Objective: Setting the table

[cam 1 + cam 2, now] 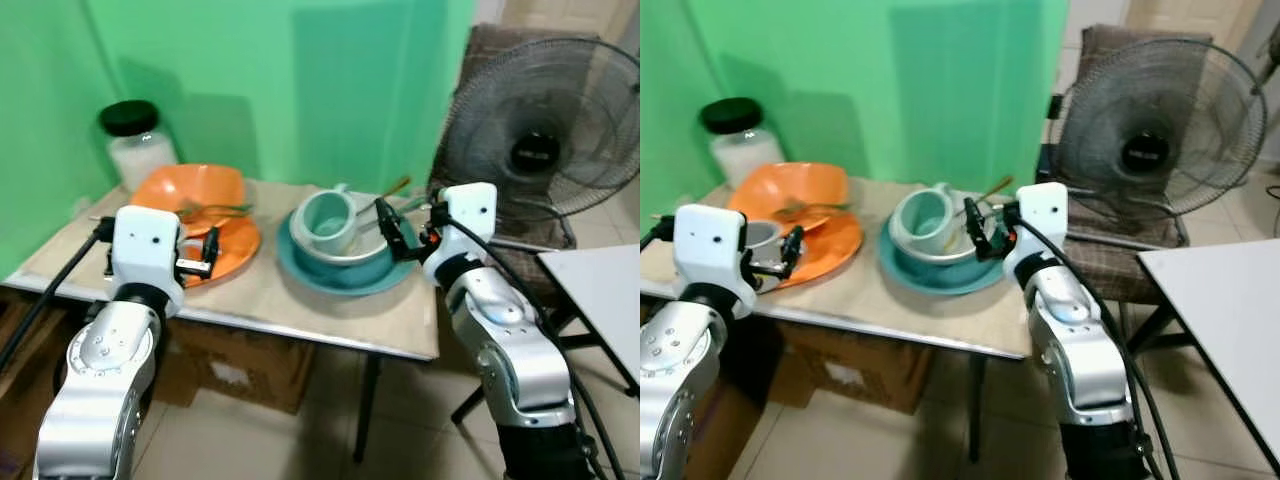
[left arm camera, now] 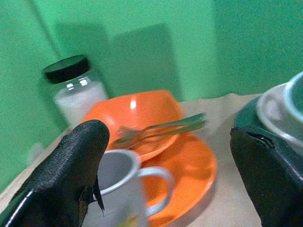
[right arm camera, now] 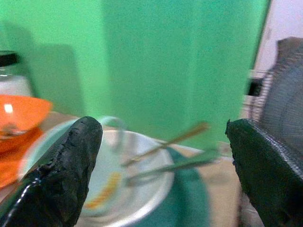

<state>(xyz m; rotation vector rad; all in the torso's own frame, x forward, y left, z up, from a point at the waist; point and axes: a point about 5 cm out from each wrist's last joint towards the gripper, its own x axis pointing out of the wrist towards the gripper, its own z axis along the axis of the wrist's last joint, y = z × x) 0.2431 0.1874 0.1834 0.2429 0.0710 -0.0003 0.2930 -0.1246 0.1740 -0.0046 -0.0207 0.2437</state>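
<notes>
On the wooden table (image 1: 330, 315) stands an orange plate (image 1: 235, 250) carrying an orange bowl (image 1: 195, 185) with a fork and spoon (image 1: 215, 210) in it. A grey mug (image 2: 118, 184) stands at the plate's near edge. My left gripper (image 1: 207, 250) is open at that mug, which sits between the fingers (image 2: 71, 175) close to one of them. To the right a teal plate (image 1: 345, 278) holds a silver bowl (image 3: 142, 189) with a pale teal mug (image 1: 328, 218) and two utensils (image 3: 165, 144). My right gripper (image 1: 392, 232) is open just right of this stack, holding nothing.
A glass jar with a black lid (image 1: 137, 145) stands at the table's back left against the green wall. A standing fan (image 1: 540, 130) is right of the table, and a white table (image 1: 600, 290) lies nearer right. A cardboard box (image 1: 240, 365) sits under the table.
</notes>
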